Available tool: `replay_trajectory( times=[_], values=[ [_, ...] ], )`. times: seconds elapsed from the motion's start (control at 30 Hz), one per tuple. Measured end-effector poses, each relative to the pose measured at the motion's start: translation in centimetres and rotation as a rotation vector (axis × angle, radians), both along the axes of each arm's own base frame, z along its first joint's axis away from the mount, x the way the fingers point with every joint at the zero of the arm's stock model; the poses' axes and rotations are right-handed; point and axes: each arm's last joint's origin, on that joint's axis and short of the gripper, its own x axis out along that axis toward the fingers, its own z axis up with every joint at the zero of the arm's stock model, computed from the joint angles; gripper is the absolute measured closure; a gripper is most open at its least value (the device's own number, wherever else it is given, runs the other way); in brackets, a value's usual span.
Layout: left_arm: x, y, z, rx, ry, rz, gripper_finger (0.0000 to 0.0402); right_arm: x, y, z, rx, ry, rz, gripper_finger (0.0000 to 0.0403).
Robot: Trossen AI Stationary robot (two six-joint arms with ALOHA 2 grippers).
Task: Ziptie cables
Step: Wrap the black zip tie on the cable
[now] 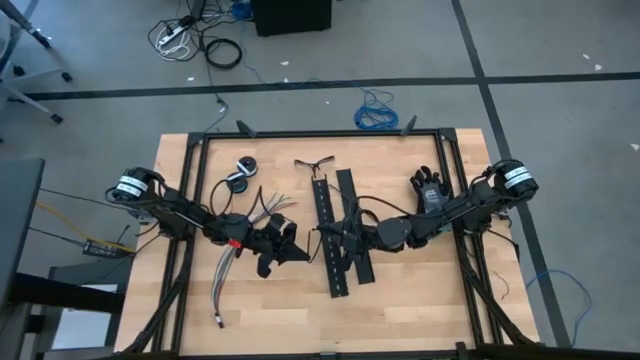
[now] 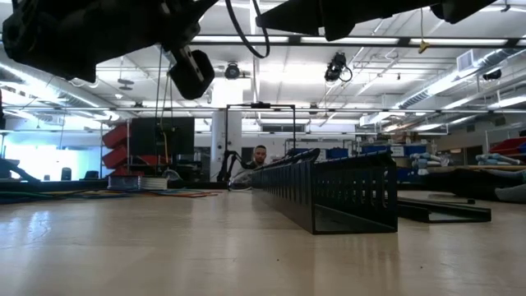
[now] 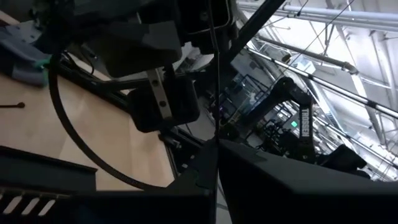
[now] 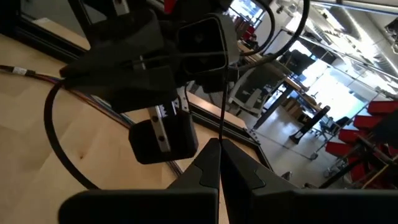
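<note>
The cables [image 1: 232,262] lie on the worktop [image 1: 400,300] under the left arm, splayed at one end. Both end effectors, left [image 1: 295,250] and right [image 1: 335,238], are raised mid-table with fingers pressed together; a thin black ziptie [image 4: 222,99] appears pinched between them. The ziptie looks light, springy and slippery; the wires seem limp, best gathered mid-bundle.

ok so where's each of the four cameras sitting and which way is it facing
High: overhead, straight down on the table; both arms, cables.
Low: tabletop height, facing the room; black perforated strips, arms overhead.
Left wrist: past the shut left gripper at the opposite arm.
Right wrist: past the shut right gripper toward the left arm.
Both wrist views share a thin ziptie.
</note>
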Motion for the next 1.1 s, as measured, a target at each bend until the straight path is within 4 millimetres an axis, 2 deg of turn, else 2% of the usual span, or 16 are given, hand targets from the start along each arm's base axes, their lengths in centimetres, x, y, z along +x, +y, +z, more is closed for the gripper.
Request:
replay_trajectory(
  times=[1.1],
  values=[
    [0.17, 0.28, -0.41, 0.035, 0.023, 0.000, 0.0401, 0.19, -0.51, 0.12, 0.008, -0.013, 0.010, 0.0403]
  ],
)
